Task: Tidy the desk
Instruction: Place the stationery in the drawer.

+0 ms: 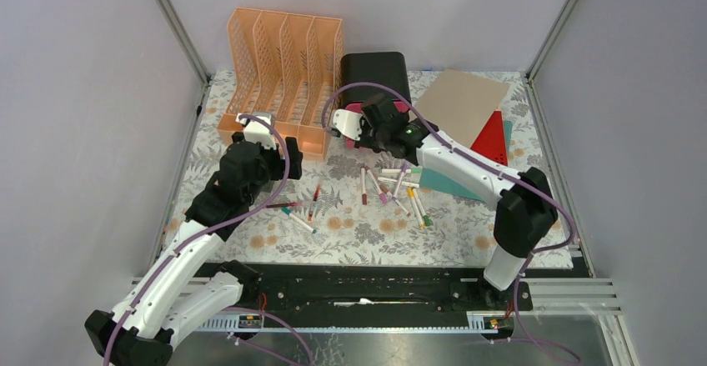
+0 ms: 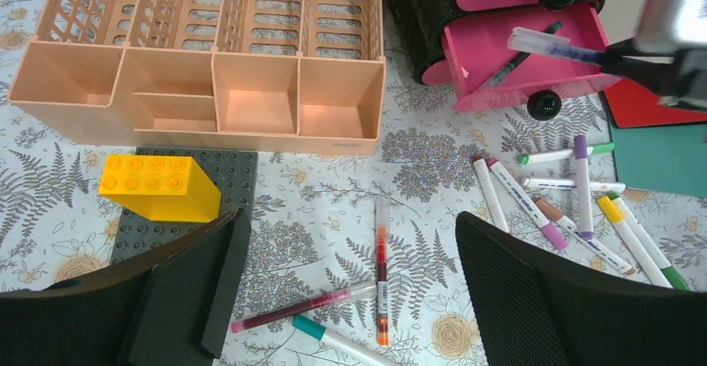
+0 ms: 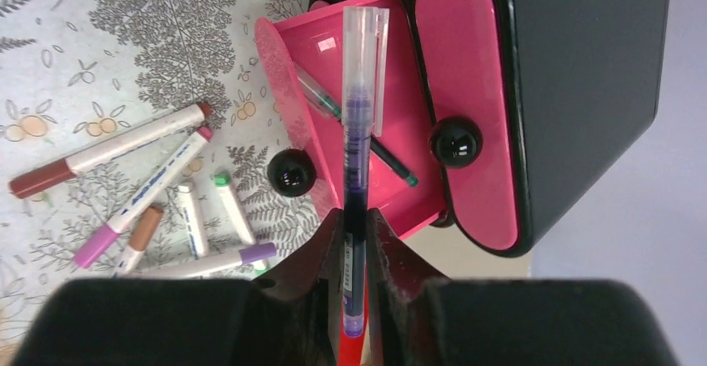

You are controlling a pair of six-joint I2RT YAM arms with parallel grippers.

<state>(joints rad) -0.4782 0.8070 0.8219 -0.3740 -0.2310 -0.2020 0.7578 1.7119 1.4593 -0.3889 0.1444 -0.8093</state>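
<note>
The desk [image 1: 367, 234] wears a fern-printed cloth strewn with pens. My right gripper [image 3: 355, 220] [image 1: 373, 122] is shut on a purple pen [image 3: 358, 116] [image 2: 554, 47], held lengthwise above the open pink drawer [image 3: 288, 74] [image 2: 483, 41] of the black drawer box [image 1: 375, 70]. A green pen [image 3: 392, 162] lies in that drawer. My left gripper [image 2: 350, 218] [image 1: 265, 145] hangs open over a red pen [image 2: 382, 266], a dark red pen [image 2: 304, 305] and a teal-capped marker [image 2: 325, 337], touching none of them. Several markers [image 1: 396, 187] [image 2: 575, 208] lie at mid-desk.
An orange slotted file rack [image 1: 283, 74] [image 2: 208, 91] stands at the back left. In front of it a yellow brick [image 2: 158, 187] sits on a dark grey baseplate [image 2: 238, 174]. Brown [image 1: 463, 99], red [image 1: 492, 137] and teal [image 1: 450, 181] sheets lie at the back right.
</note>
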